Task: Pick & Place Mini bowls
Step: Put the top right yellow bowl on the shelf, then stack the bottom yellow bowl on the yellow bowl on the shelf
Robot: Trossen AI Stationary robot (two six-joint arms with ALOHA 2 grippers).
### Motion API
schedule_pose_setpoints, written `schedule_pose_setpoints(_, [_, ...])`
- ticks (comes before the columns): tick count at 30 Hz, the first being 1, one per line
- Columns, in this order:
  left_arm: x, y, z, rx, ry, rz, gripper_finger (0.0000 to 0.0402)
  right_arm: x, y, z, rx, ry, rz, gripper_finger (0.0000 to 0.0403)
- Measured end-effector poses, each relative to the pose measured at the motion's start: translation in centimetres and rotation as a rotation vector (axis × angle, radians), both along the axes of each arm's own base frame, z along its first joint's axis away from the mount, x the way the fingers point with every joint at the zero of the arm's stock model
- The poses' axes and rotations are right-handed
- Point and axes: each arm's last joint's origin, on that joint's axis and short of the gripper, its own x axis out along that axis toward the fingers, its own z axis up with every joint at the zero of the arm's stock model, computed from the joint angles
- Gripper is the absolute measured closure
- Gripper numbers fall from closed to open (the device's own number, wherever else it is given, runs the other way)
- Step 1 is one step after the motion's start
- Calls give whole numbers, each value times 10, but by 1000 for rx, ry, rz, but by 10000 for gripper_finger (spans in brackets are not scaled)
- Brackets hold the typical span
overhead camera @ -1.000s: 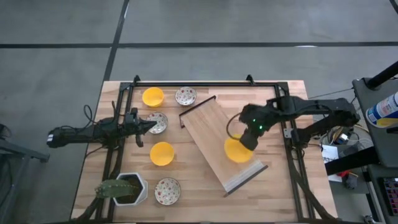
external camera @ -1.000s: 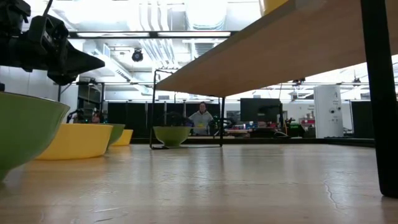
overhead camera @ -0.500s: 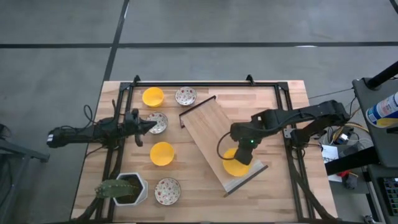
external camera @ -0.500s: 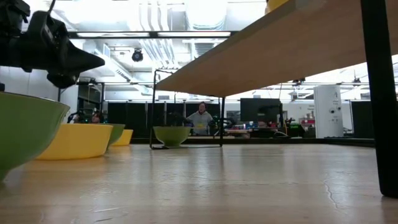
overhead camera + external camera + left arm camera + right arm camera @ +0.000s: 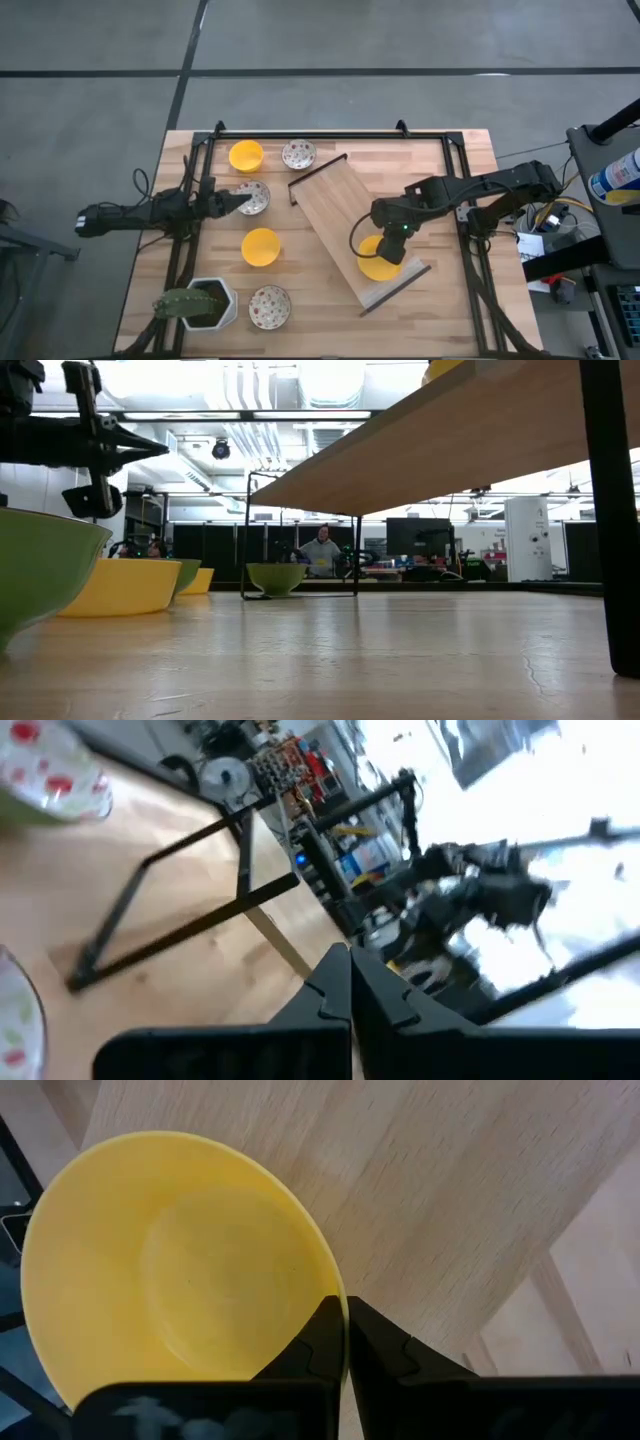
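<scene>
Yellow bowls (image 5: 246,155), three; speckled white bowls (image 5: 299,154), three; plant pot (image 5: 205,303), one.

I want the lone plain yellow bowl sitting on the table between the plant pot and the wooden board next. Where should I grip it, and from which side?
Take the plain yellow mini bowl by its thin rim, coming straight down from above with one finger inside and one outside. It sits upright and open-topped, its round sloped wall offering no flat sides. The side toward the raised wooden board looks freest; the white hexagonal plant pot and a speckled white bowl lie on its near side.
</scene>
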Motion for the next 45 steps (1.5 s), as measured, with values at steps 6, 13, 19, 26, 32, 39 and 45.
schedule_pose_setpoints(6, [0, 1, -1, -128, -24, 19, 401, 0, 0, -1, -5, 4, -1, 370])
schedule_pose_setpoints(13, [0, 1, -1, -147, -31, 20, 372, 0, 0, 0, -5, 1, 3, 301])
schedule_pose_setpoints(19, [0, 1, 0, -187, -46, 22, 312, 1, -1, 27, -23, -112, 45, 254])
schedule_pose_setpoints(26, [-1, 0, 9, -214, -43, 10, 265, 1, -6, 68, -200, -286, 68, 231])
schedule_pose_setpoints(32, [-5, 0, 32, -164, 186, 26, 261, 0, -11, 88, -351, -364, 44, 231])
schedule_pose_setpoints(39, [3, -3, 60, -111, 512, -80, 261, 1, -19, 92, -403, -374, 5, 231])
schedule_pose_setpoints(45, [26, -5, 77, -45, 786, -183, 261, 5, -25, 94, -404, -401, -27, 231])
